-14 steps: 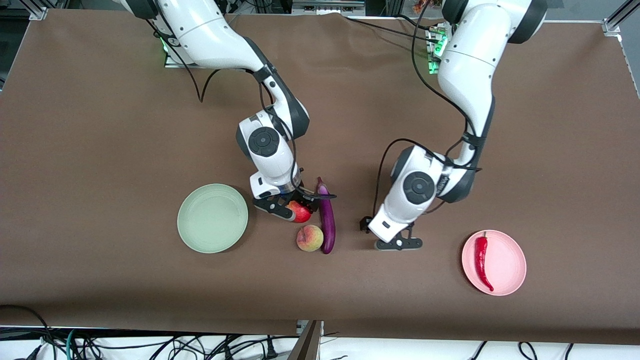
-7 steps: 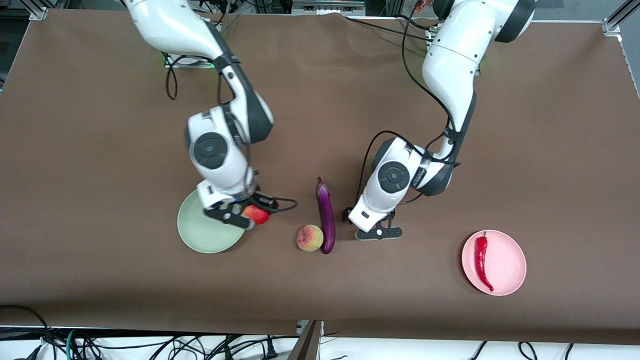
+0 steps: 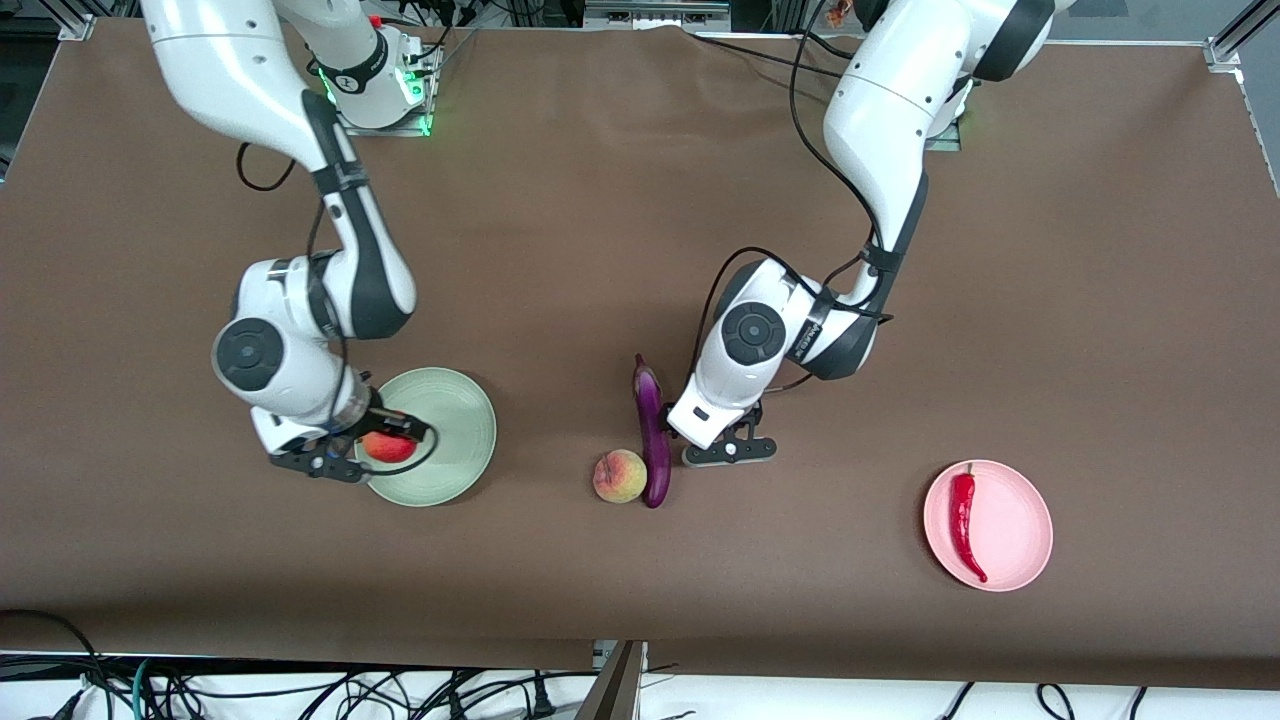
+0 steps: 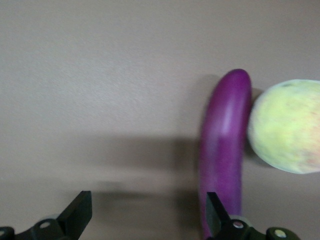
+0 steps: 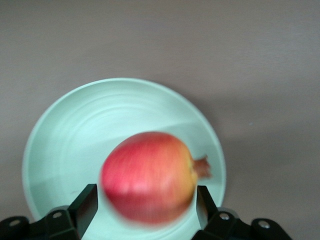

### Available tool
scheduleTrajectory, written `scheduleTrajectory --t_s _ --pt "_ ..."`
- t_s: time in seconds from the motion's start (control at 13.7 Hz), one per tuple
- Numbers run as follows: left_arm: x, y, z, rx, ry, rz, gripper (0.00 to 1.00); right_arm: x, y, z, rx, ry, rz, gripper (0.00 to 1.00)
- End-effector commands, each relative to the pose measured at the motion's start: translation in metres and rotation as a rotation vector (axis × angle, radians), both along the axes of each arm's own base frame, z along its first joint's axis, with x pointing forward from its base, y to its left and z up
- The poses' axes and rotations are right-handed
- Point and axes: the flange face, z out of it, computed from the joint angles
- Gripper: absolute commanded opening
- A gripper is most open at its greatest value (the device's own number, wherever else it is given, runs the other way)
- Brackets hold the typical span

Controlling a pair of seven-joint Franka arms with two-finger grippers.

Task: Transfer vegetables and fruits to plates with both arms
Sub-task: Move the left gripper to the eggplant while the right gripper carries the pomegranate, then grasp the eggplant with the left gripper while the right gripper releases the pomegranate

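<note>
My right gripper (image 3: 368,452) is opening to let go of the round red pomegranate (image 3: 390,446) over the mint green plate (image 3: 450,420). In the right wrist view the pomegranate (image 5: 150,175) sits between my fingers (image 5: 87,202) above the plate (image 5: 70,135). My left gripper (image 3: 730,455) is open, low over the table beside the purple eggplant (image 3: 652,440). The peach (image 3: 620,476) touches the eggplant. In the left wrist view one fingertip (image 4: 215,215) is at the eggplant (image 4: 225,145), with the peach (image 4: 287,125) beside it. The red chili (image 3: 963,520) lies on the pink plate (image 3: 1015,530).
The brown table (image 3: 640,200) carries only these things. Cables hang below its front edge (image 3: 640,650). Both arm bases stand along the edge farthest from the front camera.
My right arm carried the pomegranate from beside the eggplant to over the green plate. My left gripper moved toward the eggplant, staying open.
</note>
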Motion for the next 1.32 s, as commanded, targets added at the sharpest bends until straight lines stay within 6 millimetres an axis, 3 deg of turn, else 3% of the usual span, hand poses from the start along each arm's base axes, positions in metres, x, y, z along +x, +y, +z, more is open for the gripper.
scheduleTrajectory --t_s 0.0,0.29,0.44,0.51,0.58,0.73,0.88,1.02,1.24 --pt "-0.011 -0.024 -0.003 -0.01 -0.002 0.02 1.0 -0.006 0.011 0.014 0.05 -0.012 0.003 1.0" --pt "-0.028 -0.05 -0.033 -0.033 -0.035 0.041 1.0 -0.004 0.03 0.037 0.13 -0.011 -0.042 1.0" --pt "-0.031 -0.052 -0.042 -0.031 -0.041 0.037 1.0 -0.003 0.054 0.049 0.206 -0.017 -0.102 1.0" --pt "-0.032 -0.054 -0.042 -0.026 -0.044 0.03 0.87 -0.003 0.066 0.055 0.221 -0.022 -0.132 1.0" --pt "-0.031 -0.053 -0.041 -0.028 -0.045 0.034 0.51 -0.003 0.077 0.057 0.227 -0.024 -0.175 1.0" --pt "-0.028 -0.051 -0.035 -0.028 -0.053 0.034 0.0 -0.003 0.104 0.057 0.233 -0.023 -0.229 1.0" --pt "-0.02 -0.042 -0.031 -0.021 -0.061 0.038 0.0 0.001 0.122 0.058 0.241 -0.04 -0.252 1.0" --pt "-0.002 -0.02 -0.017 -0.006 -0.083 0.047 0.0 0.006 0.153 0.048 0.264 -0.101 -0.272 1.0" --pt "0.04 0.041 0.013 -0.007 -0.121 0.084 0.0 0.008 0.204 0.025 0.315 -0.21 -0.347 1.0"
